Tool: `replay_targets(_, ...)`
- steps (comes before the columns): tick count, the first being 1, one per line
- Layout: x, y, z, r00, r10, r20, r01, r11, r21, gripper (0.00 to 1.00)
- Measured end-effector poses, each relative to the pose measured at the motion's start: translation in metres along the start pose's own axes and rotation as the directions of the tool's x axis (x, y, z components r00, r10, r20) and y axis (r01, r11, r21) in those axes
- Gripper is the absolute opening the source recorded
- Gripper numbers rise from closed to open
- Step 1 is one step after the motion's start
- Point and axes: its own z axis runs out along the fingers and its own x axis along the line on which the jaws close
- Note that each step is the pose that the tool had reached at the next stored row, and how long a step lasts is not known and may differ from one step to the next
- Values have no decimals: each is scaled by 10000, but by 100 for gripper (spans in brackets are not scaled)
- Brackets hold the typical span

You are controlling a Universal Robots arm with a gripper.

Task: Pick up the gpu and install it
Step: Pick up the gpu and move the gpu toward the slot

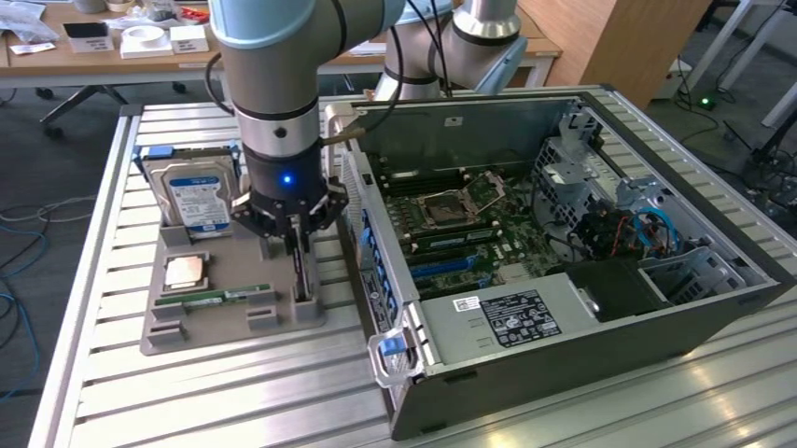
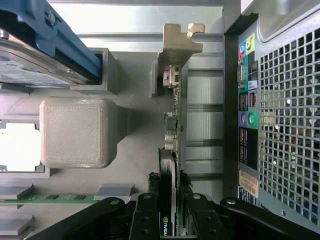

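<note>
Slatted metal surface point(image 1: 88, 373) is carrying a grey tray point(image 1: 230, 331) and, toward the exterior view's right, an open case point(image 1: 524, 364). The gpu point(image 1: 302, 280) is standing on edge in the tray's slots, along the tray side nearest the case. Its long axis is running roughly parallel to the case's port panel. The arm is hanging straight down over it, so the gripper point(image 1: 295, 245) is sitting directly above the card's top edge, with one finger on each flat face. In the wrist view the jaws are standing narrow and appear to be pinching the card, though firm contact is hard to confirm. The hard drive point(image 1: 197, 201) and memory stick point(image 1: 218, 299) are resting elsewhere in the tray.
</note>
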Motion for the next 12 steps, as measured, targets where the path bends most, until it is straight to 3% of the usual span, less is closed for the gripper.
replay_targets(12,-6,10,-260,10000,0,0,0,10000,-1,26)
